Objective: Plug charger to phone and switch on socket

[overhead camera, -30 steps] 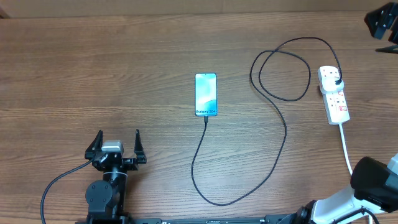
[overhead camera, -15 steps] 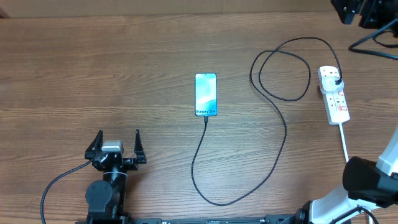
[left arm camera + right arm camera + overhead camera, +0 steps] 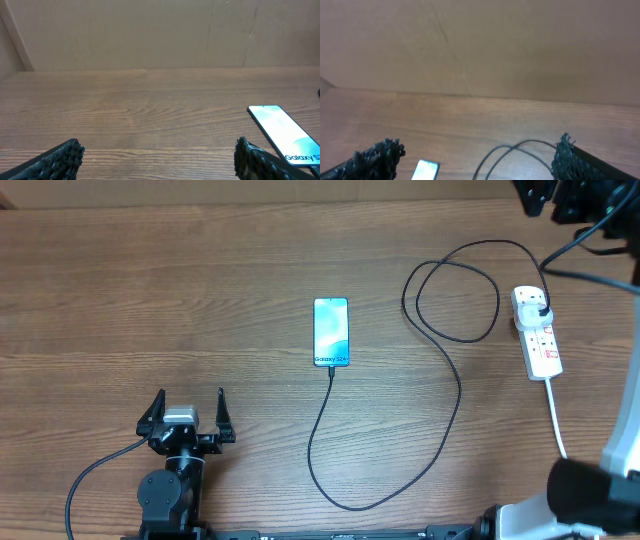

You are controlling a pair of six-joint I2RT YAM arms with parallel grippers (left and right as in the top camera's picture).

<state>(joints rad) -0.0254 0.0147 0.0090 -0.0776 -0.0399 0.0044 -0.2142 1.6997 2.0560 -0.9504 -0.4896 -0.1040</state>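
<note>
From overhead, finds the phone [image 3: 331,332] flat at mid-surface [image 3: 150,280], screen cyan, lettered end toward the arms. Traces the charger [image 3: 459,390] from that end: tip touching the phone's edge, though cannot tell how fully seated. Follows it down in a curve, up to the right, round a loop and into the socket [image 3: 540,345] by its white plug [image 3: 541,310]. Places the socket near the right edge, lengthwise, white cord [image 3: 555,415] trailing toward the near side; cannot tell how the switches stand. Shows the left jaws low on the left, spread wide, empty, well apart from the phone. Catches the right jaws only as a dark shape cut off at the far right corner.

From the left wrist, adds the "Galaxy" lettering up close, phone lying to the right, left fingers [image 3: 57,160] wide apart with bare wood between; leaves charger and socket out of frame.

From the right wrist, settles what overhead cannot: right fingers [image 3: 377,157] far apart, gripping nothing, with a sliver of phone and the charger's loop on the surface beyond.
</note>
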